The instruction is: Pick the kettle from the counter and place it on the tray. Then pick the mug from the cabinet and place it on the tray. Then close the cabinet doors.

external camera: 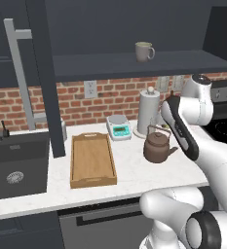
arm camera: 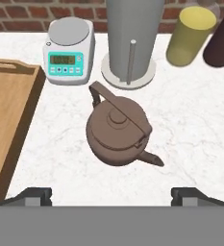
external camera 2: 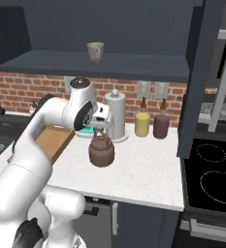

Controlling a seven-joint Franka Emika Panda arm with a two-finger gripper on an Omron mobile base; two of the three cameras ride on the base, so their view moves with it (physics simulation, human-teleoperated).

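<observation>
While the gripper (arm camera: 111, 194) is hovering with its fingers (arm camera: 34, 194) spread wide and holding nothing, the kettle (arm camera: 117, 132) is sitting on the counter (arm camera: 190, 120) just ahead of them, beside the tray (arm camera: 10, 120).

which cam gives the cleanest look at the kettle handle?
Hand view: it looks straight down on the kettle, so the arched handle, lid knob and spout all show unobstructed. The left base view shows the kettle side-on beside the arm. In the right base view the kettle sits below the hand, which crowds its handle.
</observation>
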